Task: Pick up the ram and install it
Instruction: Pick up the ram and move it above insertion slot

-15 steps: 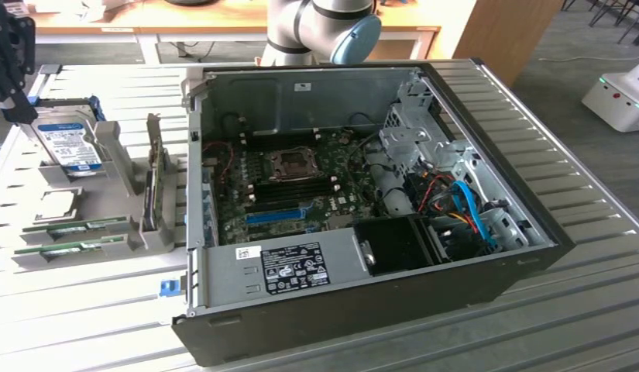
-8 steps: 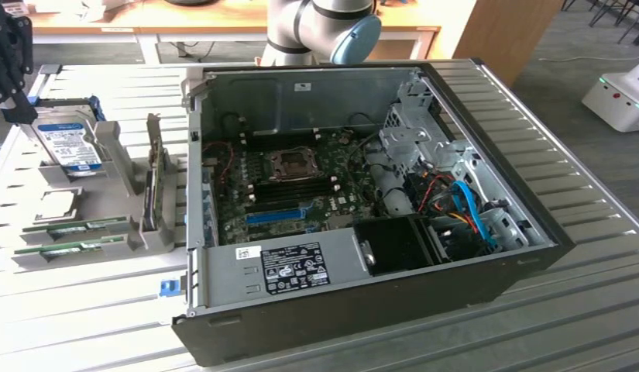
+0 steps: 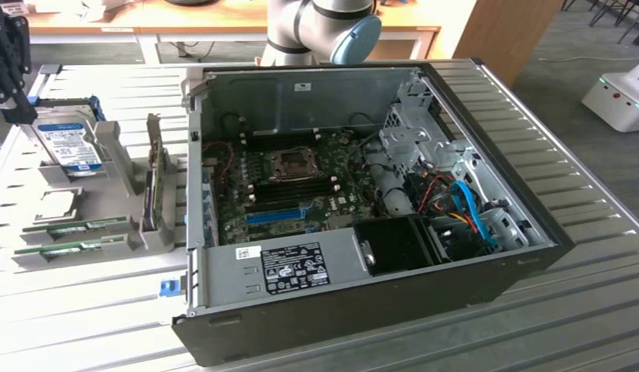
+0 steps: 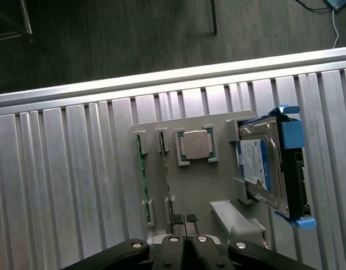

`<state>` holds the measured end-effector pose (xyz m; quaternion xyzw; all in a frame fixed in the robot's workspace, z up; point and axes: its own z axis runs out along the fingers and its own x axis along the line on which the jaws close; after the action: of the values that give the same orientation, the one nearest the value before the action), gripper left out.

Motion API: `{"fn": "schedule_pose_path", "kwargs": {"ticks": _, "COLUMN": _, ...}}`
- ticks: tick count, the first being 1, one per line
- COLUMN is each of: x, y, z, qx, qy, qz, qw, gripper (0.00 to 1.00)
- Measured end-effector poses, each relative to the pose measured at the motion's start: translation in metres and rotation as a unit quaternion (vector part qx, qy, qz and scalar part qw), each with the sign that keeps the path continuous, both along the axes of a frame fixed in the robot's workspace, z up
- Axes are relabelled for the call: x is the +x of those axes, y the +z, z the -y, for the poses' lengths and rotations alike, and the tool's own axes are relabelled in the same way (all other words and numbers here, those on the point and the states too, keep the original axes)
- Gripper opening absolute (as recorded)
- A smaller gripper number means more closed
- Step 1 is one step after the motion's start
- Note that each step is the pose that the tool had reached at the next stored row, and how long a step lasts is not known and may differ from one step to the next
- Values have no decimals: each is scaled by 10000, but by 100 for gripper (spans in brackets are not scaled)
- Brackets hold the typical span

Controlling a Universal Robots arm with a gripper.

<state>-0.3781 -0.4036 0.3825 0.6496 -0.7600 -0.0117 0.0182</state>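
Two ram sticks, both parked in the grey holder (image 3: 115, 163) on the slatted metal table (image 3: 588, 310), to the exterior view's left of the open computer case (image 3: 454, 288). Stand on edge in narrow slots, side by side and a little apart: the inner ram stick (image 3: 89, 225) just beside the square processor chip (image 3: 56, 203), the outer ram stick (image 3: 80, 246) along the holder's edge nearest the camera. Thin green boards, top edges showing, neither one touched.

Farther back in the same holder: the hard drive (image 3: 71, 143) with its blue label, leaning in its cradle. At the holder's case-side edge, an upright card (image 3: 154, 182).

Gripper (image 3: 16, 108) at the exterior view's far left, black, well above the holder. Hangs toward the holder's ram-stick side. Seen from the wrist, points down toward the holder, fingers (image 4: 175, 218) pressed together with nothing visible pinched between them. Sits well apart from both sticks.

Inside the case: the motherboard (image 3: 334, 167) lying flat, with a processor socket (image 3: 295, 164) in its middle, dark long slots (image 3: 283, 186) on either side of the socket, and a long blue slot (image 3: 273, 215) nearer the camera. Blue and orange cables (image 3: 466, 209) bundled toward the exterior view's right. Behind the case, the arm's base (image 3: 319, 31).
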Motion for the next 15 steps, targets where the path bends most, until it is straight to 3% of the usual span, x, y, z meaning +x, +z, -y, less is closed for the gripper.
{"fn": "schedule_pose_path", "kwargs": {"ticks": 10, "x": 0, "y": -1, "z": 0, "qx": 0, "qy": 380, "qz": 0, "qw": 9993, "gripper": 10}}
{"fn": "schedule_pose_path", "kwargs": {"ticks": 11, "x": 0, "y": 0, "z": 0, "qx": 0, "qy": 417, "qz": 0, "qw": 9991, "gripper": 10}}
{"fn": "schedule_pose_path", "kwargs": {"ticks": 12, "x": 0, "y": -1, "z": 0, "qx": 0, "qy": 635, "qz": 0, "qw": 9980, "gripper": 10}}
{"fn": "schedule_pose_path", "kwargs": {"ticks": 15, "x": -1, "y": -9, "z": -1, "qx": 9, "qy": 661, "qz": 0, "qw": 9978, "gripper": 10}}
